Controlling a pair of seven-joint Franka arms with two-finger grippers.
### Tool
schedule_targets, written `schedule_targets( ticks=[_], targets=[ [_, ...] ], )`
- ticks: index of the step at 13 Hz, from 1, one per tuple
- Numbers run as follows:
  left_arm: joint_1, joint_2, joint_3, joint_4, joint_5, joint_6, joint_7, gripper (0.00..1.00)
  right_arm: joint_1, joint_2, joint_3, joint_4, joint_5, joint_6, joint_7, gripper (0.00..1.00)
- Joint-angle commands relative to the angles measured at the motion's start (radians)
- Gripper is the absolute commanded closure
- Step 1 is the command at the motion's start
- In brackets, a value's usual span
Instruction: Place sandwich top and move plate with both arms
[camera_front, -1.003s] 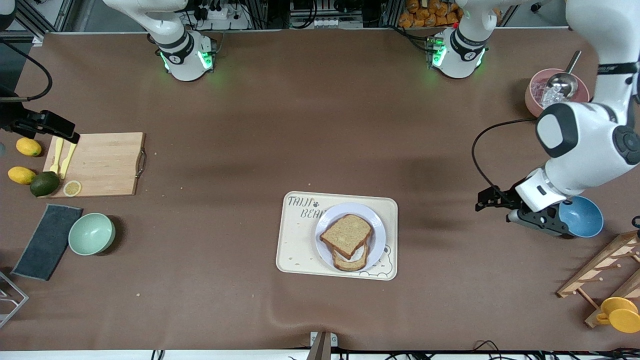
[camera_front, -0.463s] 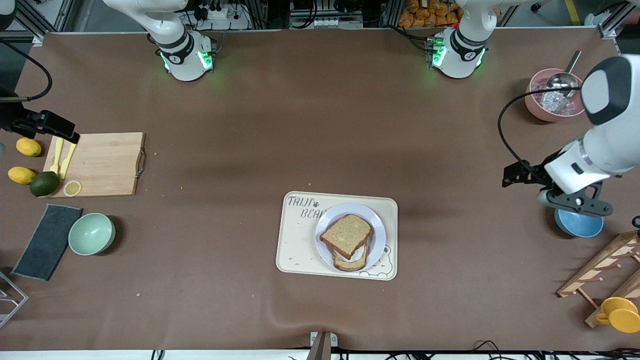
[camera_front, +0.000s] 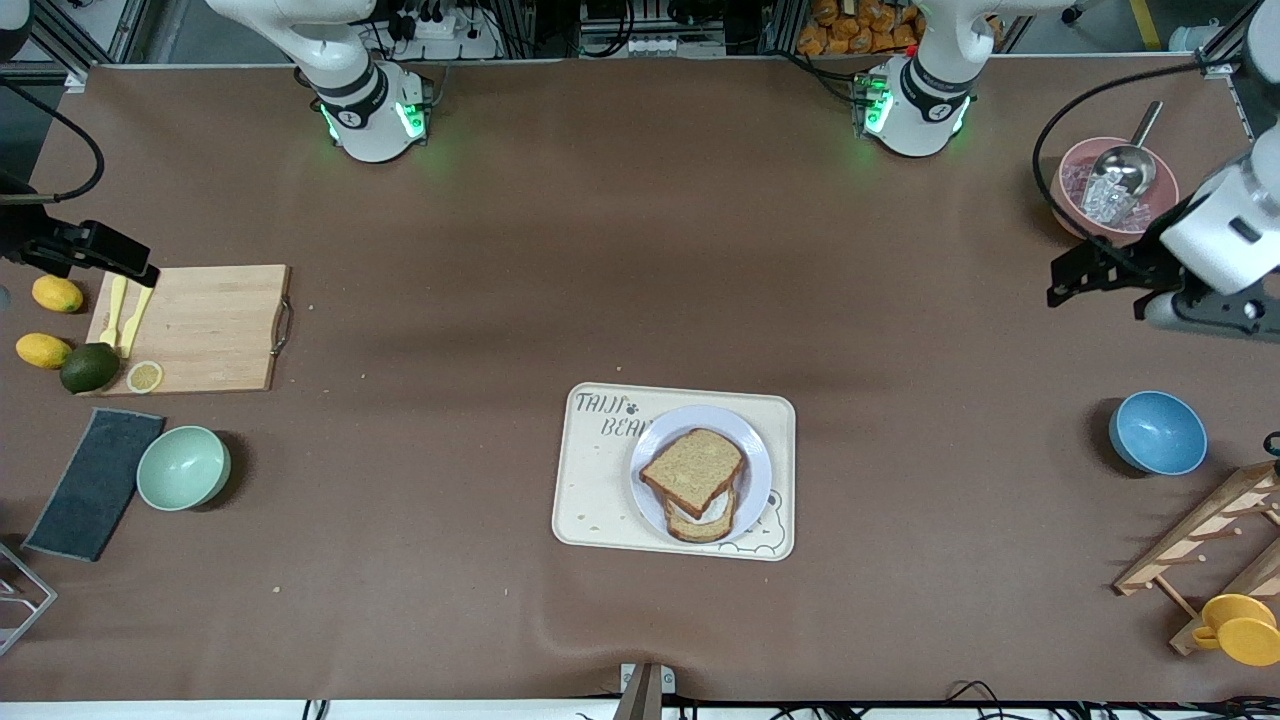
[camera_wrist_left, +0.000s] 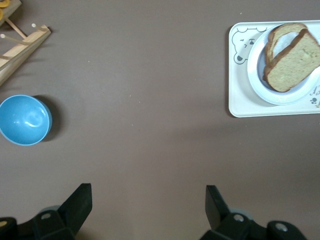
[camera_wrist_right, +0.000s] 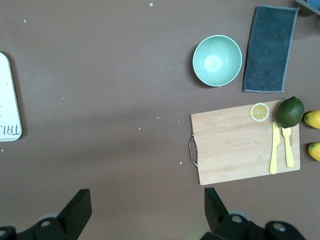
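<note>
The sandwich top (camera_front: 693, 470), a plain brown bread slice, lies skewed on the egg-bearing slice on the pale round plate (camera_front: 752, 450). The plate stands on the cream bear-print tray (camera_front: 590, 500). The slice (camera_wrist_left: 295, 62) and plate (camera_wrist_left: 256, 75) also show in the left wrist view. My left gripper (camera_wrist_left: 148, 205) is open and empty, high over bare table between the pink and blue bowls, far from the plate. My right gripper (camera_wrist_right: 147, 205) is open and empty, waiting over bare table beside the cutting board.
A blue bowl (camera_front: 1157, 432), a pink bowl with a scoop (camera_front: 1110, 190), a wooden rack (camera_front: 1200, 540) and a yellow cup (camera_front: 1240, 628) are at the left arm's end. A cutting board (camera_front: 200, 325), green bowl (camera_front: 183, 467) and dark cloth (camera_front: 95, 483) are at the right arm's end.
My left arm has moved from over the blue bowl toward the pink bowl, away from the tray. The right arm and the sandwich have not moved.
</note>
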Motion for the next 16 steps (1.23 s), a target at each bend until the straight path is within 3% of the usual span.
schedule_targets(
  ticks=[1, 5, 11, 16],
  targets=[
    [-0.021, -0.030, 0.012, 0.030, 0.015, -0.086, -0.004, 0.00, -0.009, -0.003, 0.006, 0.000, -0.001, -0.003, 0.003, 0.00],
    [-0.006, -0.027, 0.012, 0.080, 0.027, -0.150, 0.161, 0.00, -0.009, -0.003, 0.006, 0.000, -0.001, -0.002, 0.004, 0.00],
    [-0.009, -0.039, 0.004, 0.077, 0.027, -0.161, 0.008, 0.00, -0.016, -0.003, 0.006, 0.000, -0.001, -0.003, 0.001, 0.00],
    [-0.003, -0.041, -0.001, 0.076, 0.028, -0.167, 0.005, 0.00, -0.016, -0.003, 0.006, 0.000, -0.001, -0.005, 0.001, 0.00]
  ],
)
